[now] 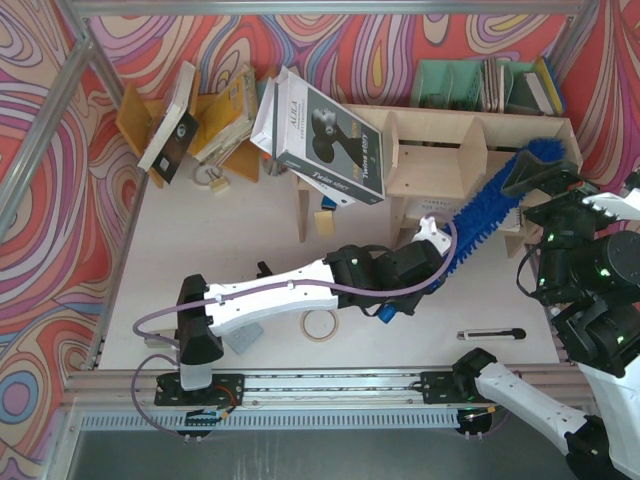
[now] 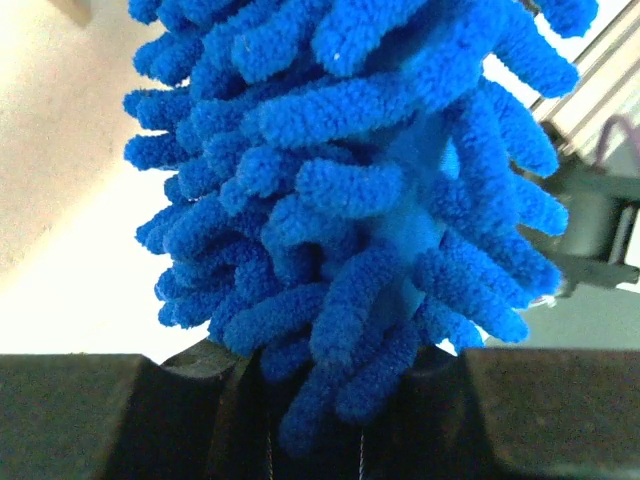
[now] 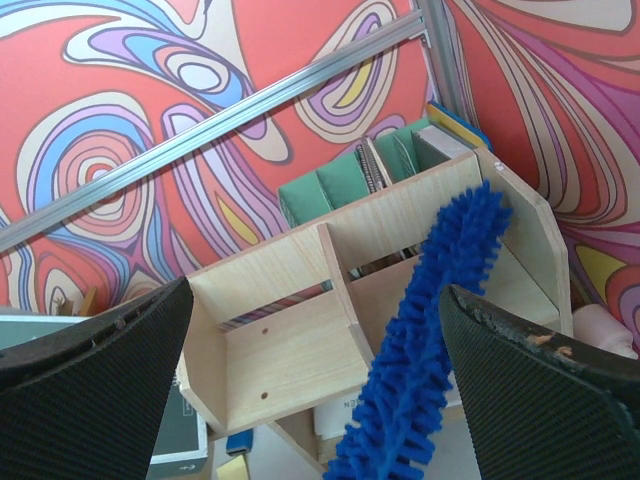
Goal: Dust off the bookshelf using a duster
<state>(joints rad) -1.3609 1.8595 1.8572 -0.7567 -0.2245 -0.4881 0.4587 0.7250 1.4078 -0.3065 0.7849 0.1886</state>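
Observation:
The pale plywood bookshelf [image 1: 430,150] stands at the back right of the table. The fluffy blue duster [image 1: 490,205] slants from my left gripper [image 1: 443,258] up to the shelf's right compartment, its tip at the top edge. My left gripper [image 2: 340,400] is shut on the duster [image 2: 380,200] at the base of its fluffy head. The blue handle end [image 1: 390,310] sticks out behind it. My right gripper [image 1: 545,180] hovers open above the shelf's right end. In the right wrist view its black fingers [image 3: 100,370] stand wide apart, with the bookshelf [image 3: 290,340] and the duster [image 3: 430,330] beyond them.
A large grey-and-white book [image 1: 325,135] leans on the shelf's left end. An orange-yellow rack [image 1: 135,120] with books stands at the back left, and a teal organiser [image 1: 470,85] behind the shelf. A tape roll [image 1: 319,325] and a black pen [image 1: 490,334] lie near the front.

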